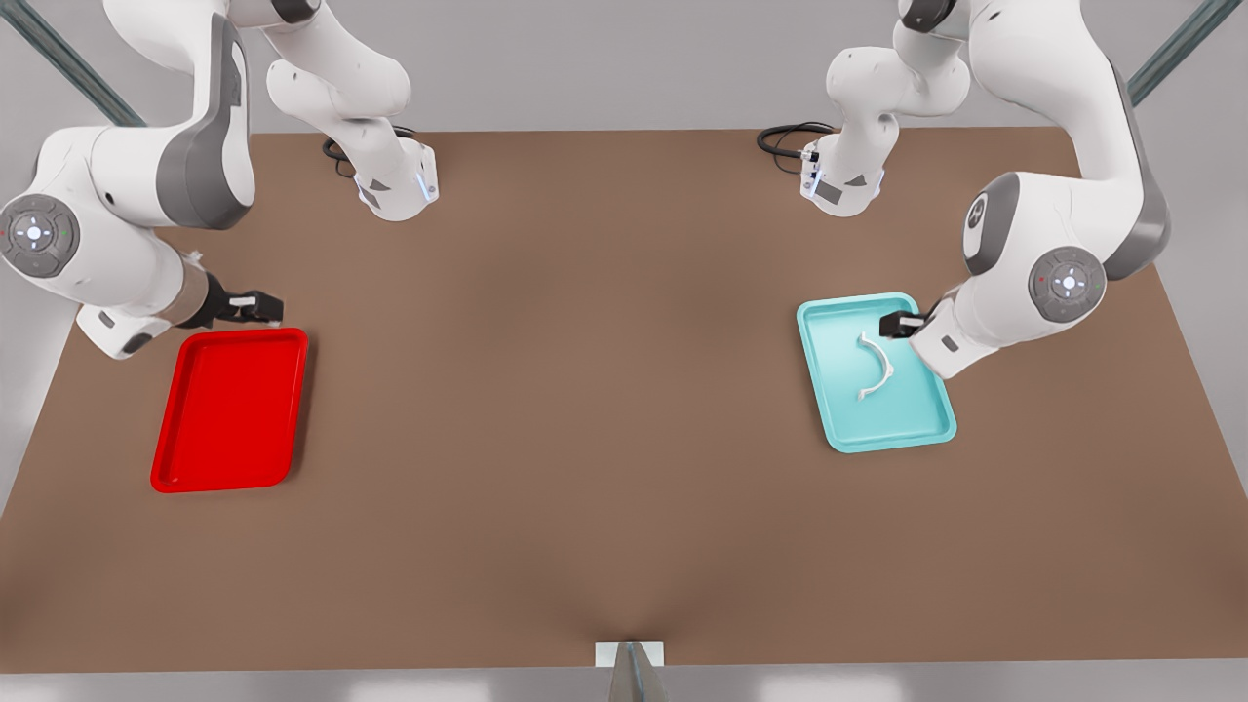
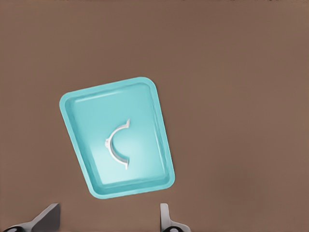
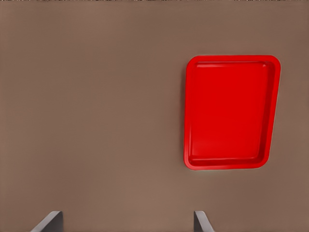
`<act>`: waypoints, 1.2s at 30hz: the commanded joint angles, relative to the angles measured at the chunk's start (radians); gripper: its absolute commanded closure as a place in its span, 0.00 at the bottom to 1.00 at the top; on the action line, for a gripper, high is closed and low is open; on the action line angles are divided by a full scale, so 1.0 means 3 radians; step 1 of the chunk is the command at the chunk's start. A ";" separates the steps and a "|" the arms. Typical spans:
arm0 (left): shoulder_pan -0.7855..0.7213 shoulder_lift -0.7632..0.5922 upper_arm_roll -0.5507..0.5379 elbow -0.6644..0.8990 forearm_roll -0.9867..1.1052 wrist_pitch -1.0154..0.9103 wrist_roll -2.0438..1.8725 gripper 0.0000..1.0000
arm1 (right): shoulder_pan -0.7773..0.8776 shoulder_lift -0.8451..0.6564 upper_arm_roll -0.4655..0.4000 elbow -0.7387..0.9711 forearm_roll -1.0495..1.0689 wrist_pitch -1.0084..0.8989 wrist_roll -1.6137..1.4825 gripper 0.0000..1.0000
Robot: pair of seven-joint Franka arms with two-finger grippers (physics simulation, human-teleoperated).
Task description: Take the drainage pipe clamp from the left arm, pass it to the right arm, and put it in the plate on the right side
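Front view shows us the drainage pipe clamp (image 1: 875, 368) lying loose in the teal tray (image 1: 829, 390), so our left gripper (image 1: 899, 325) hangs spread above it for pickup, while our right gripper (image 1: 255, 308), also spread, waits beside the red plate (image 1: 232, 408).

Left gripper (image 1: 899, 325) parted and hanging high, right gripper (image 1: 261, 308) parted, likewise high

Bright, even light; soft shadows
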 commanded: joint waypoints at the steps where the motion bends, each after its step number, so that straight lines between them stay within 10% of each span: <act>1: 0.0000 -0.0002 0.0005 -0.0005 0.0003 0.0082 -0.0108 0.00 | 0.0001 0.0006 0.0001 0.0004 0.0007 0.0121 0.0040 0.00; 12: 0.0015 0.0151 0.0409 -0.2653 -0.0314 0.3226 -0.0900 0.00 | -0.0045 0.0088 -0.0009 0.0050 -0.0024 0.0177 0.0015 0.00; 36: 0.0133 0.0125 0.0517 -0.3518 -0.0687 0.3993 -0.1713 0.00 | -0.0035 0.0160 -0.0009 0.0050 -0.0106 0.0208 0.0015 0.00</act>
